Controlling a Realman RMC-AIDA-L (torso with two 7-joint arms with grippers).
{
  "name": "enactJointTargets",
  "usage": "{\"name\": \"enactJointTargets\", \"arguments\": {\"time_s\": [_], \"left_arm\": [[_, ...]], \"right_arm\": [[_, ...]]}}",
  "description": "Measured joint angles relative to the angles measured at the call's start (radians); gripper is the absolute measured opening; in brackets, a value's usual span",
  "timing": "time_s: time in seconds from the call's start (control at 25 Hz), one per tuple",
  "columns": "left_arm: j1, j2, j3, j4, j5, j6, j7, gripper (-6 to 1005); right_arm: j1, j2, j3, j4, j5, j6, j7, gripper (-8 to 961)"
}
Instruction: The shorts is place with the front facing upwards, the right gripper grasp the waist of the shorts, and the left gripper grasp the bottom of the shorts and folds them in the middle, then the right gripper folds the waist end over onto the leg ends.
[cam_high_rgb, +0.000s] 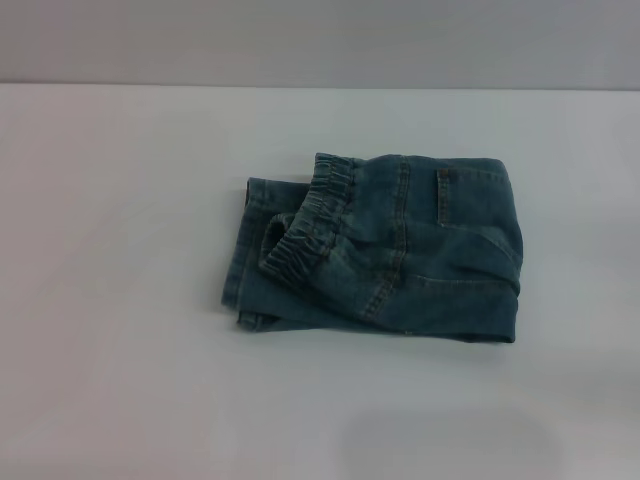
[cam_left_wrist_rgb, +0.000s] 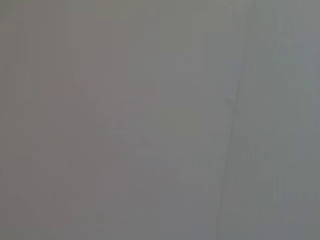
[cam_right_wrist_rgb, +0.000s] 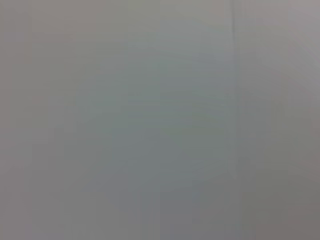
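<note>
The shorts (cam_high_rgb: 400, 250) lie folded in a compact bundle at the middle of the white table (cam_high_rgb: 120, 300) in the head view. The waist (cam_high_rgb: 312, 222), a ruffled elastic band, rests on top toward the bundle's left side. Under it the leg ends (cam_high_rgb: 240, 265) stick out along the left edge, flat and stitched. A back pocket (cam_high_rgb: 470, 195) faces up at the far right. Neither gripper shows in any view. Both wrist views hold only a plain grey surface.
A grey wall (cam_high_rgb: 320, 40) rises behind the table's far edge. Bare white tabletop surrounds the bundle on all sides. A faint shadow (cam_high_rgb: 450, 440) lies near the front edge.
</note>
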Motion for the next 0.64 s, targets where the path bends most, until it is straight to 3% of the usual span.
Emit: {"name": "enactJointTargets", "arguments": {"time_s": [0.64], "left_arm": [[-0.033, -0.004, 0.006, -0.037, 0.002, 0.0, -0.001, 846]], "right_arm": [[0.083, -0.005, 0.025, 0.003, 0.007, 0.018, -0.015, 601]]}}
